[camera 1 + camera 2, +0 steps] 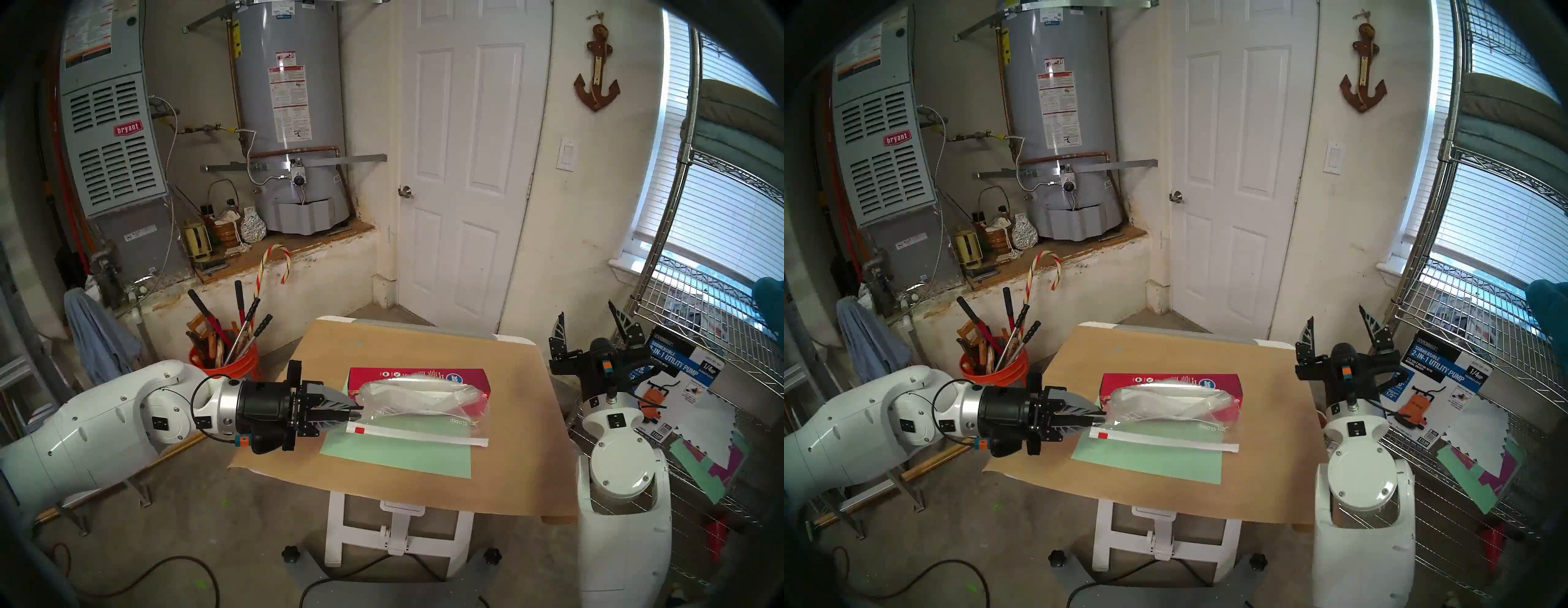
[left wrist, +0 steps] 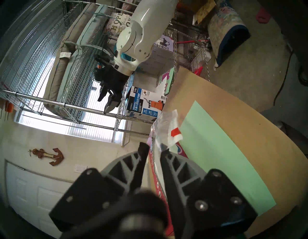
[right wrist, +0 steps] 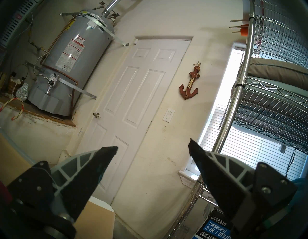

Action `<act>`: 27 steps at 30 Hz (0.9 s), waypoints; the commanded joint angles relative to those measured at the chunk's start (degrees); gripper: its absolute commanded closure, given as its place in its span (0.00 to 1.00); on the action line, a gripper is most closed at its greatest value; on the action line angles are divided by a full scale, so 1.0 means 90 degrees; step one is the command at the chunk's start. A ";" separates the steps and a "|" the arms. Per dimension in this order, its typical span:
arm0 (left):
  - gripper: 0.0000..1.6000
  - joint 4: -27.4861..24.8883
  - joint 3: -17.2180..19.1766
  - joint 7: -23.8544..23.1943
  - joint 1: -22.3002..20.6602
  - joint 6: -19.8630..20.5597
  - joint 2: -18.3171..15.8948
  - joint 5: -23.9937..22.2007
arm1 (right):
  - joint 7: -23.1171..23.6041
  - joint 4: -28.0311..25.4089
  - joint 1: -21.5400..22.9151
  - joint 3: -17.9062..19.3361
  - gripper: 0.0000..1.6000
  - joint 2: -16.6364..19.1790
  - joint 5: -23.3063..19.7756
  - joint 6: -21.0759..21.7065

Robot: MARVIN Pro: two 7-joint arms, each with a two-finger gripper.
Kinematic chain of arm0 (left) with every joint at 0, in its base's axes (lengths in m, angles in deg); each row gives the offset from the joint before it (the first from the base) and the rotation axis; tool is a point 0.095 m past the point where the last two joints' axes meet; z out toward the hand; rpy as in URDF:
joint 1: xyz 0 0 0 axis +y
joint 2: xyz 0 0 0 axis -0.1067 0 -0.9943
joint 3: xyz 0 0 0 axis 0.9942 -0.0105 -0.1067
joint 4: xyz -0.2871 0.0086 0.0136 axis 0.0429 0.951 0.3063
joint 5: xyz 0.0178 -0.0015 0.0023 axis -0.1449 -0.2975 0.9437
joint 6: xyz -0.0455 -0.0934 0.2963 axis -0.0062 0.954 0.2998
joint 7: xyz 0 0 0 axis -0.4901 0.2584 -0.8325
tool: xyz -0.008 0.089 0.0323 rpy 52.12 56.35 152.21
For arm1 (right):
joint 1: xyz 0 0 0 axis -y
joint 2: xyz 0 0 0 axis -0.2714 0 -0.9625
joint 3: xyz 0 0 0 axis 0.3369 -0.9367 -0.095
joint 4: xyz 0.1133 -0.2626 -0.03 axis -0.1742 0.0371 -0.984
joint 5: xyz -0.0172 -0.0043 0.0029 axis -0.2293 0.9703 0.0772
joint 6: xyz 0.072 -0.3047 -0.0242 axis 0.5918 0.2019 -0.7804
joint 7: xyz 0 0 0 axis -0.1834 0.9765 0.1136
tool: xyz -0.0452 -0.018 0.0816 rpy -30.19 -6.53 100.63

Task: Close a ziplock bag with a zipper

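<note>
The left gripper (image 1: pixel 358 411) is extended level from the left over the table (image 1: pixel 509 479), its tips at the left end of the ziplock bag (image 1: pixel 424 397). In the left wrist view a narrow gap is seen between the fingers (image 2: pixel 165 150), with clear plastic lying in it; whether the plastic is pinched cannot be told.

The bag is draped partly over a red box (image 1: pixel 418 377) and partly onto a green sheet (image 1: pixel 394 452), near the table's middle. The zipper (image 1: pixel 418 436) is laid along the bag's near edge, with its red slider (image 1: pixel 359 431) at the left end, just below the gripper tips. Bare brown surface is left in front of the green sheet and to the right of the bag, up to the table's right edge.

The bag's folds are hard to separate through the clear plastic, and the box is partly covered by it.

The right gripper (image 1: pixel 592 325) is held well apart from the bag, beyond the right table edge, pointing forward with its fingers spread wide and nothing between them. A wire shelf (image 1: pixel 721 297) is close behind it.
</note>
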 commanded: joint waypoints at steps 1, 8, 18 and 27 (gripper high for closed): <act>0.52 -0.0195 0.0075 -0.0060 -0.0093 0.0032 -0.0133 -0.0199 | 0.0003 -0.0165 0.0039 -0.0027 0.00 0.0003 0.0006 -0.0003; 0.50 -0.0331 0.0126 -0.0073 -0.0037 0.0073 -0.0304 -0.0253 | 0.0003 -0.0165 0.0039 -0.0027 0.00 0.0003 0.0006 -0.0003; 0.50 -0.0450 0.0105 0.0013 0.0033 0.0095 -0.0410 -0.0225 | 0.0004 -0.0166 0.0039 -0.0027 0.00 0.0003 0.0006 -0.0001; 0.54 -0.0446 0.0088 0.0064 0.0024 0.0088 -0.0411 -0.0204 | 0.0004 -0.0167 0.0039 -0.0027 0.00 0.0003 0.0006 -0.0001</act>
